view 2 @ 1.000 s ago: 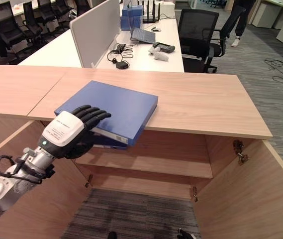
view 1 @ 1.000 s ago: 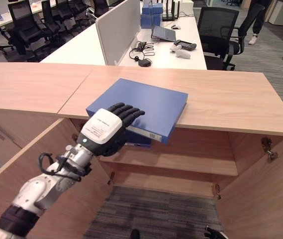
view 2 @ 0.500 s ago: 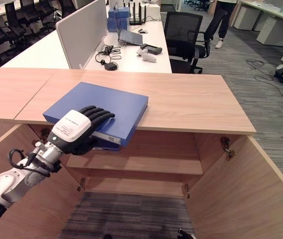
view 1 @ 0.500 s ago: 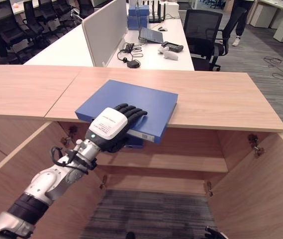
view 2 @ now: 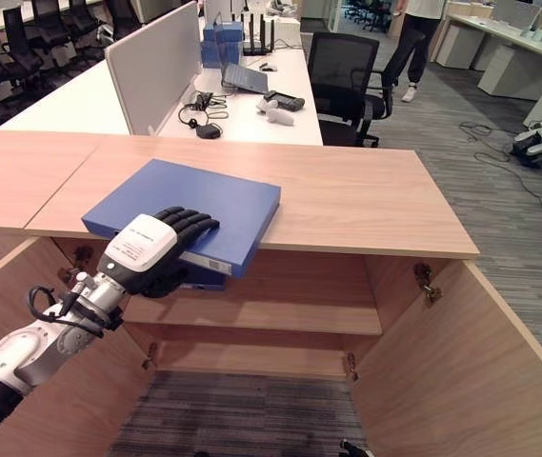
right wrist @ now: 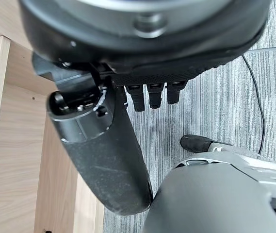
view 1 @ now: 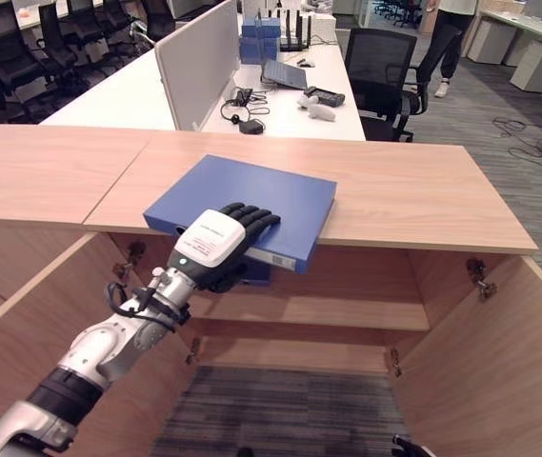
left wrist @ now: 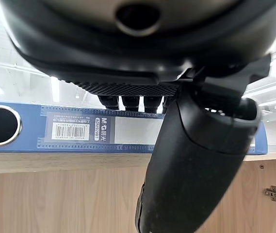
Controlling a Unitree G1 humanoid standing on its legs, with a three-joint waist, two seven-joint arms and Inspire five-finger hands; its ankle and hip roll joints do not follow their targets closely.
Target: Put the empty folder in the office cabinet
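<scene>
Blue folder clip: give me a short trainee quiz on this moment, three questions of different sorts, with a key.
1. True or false: the blue folder lies inside the cabinet.
2. Which hand is at the folder's edge? A) left hand B) right hand
3. Fill in: the folder's near edge juts past the front of the cabinet ____.

Key: 1 false, it lies on top. 2 A, still open, fingers above, thumb below. 3 top.
</scene>
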